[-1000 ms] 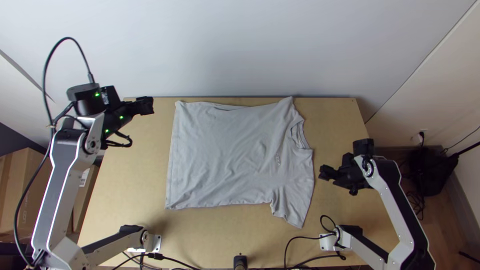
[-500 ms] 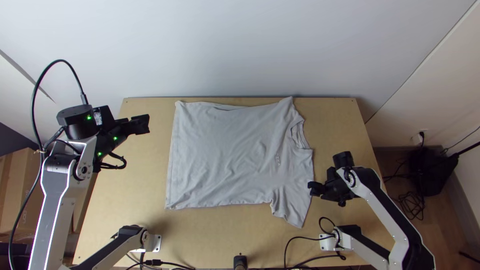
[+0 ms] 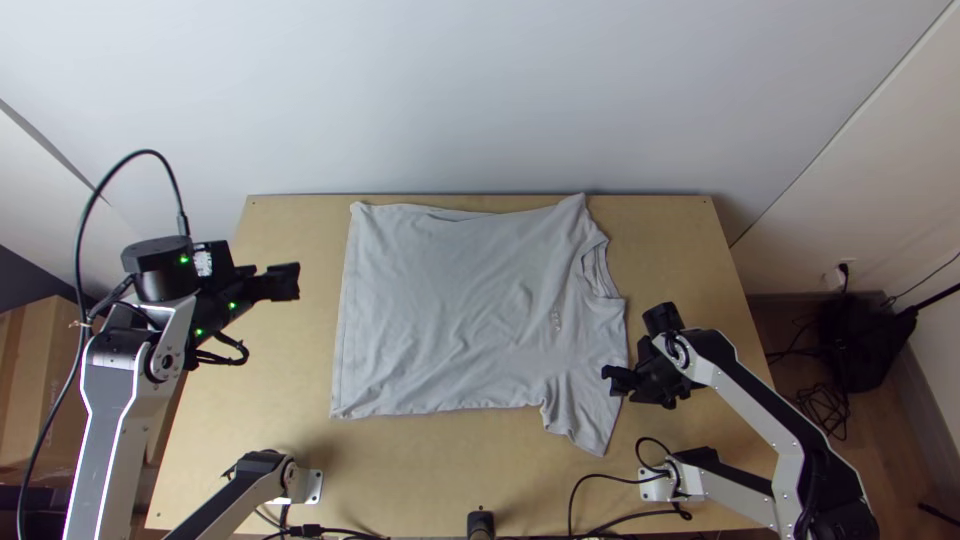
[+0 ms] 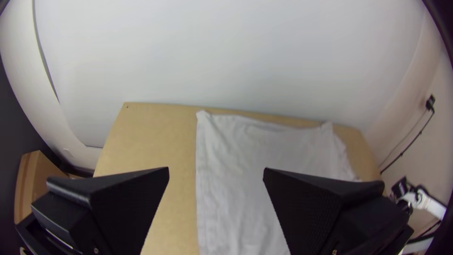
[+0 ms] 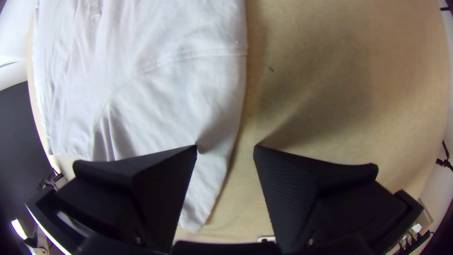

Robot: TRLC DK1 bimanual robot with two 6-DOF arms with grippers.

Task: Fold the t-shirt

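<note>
T-shirt spread on the desk, lightly creased. Long axis of body runs crosswise: hem toward left arm, collar toward right arm. Near sleeve angles from the collar end toward the desk's near edge. Far sleeve: lie uncertain. Right tool: fingers spread, nothing pinched. Key relation: sleeve's outer edge passes between the two fingers, one over cloth, the other over bare desk; cloth therefore lies to the hem side of this tool. Contact with cloth cannot be judged. Left tool: also spread and empty, beyond the hem, apart from it. Right arm is clearly the nearer to the sleeve. Judgement: folding at an early stage; likely step is bringing the sleeve in over the body. Right tool would need to settle low with the edge between its fingers, then close. Risk: closing too high misses the thin layer; a shallow bite may slip.
</note>
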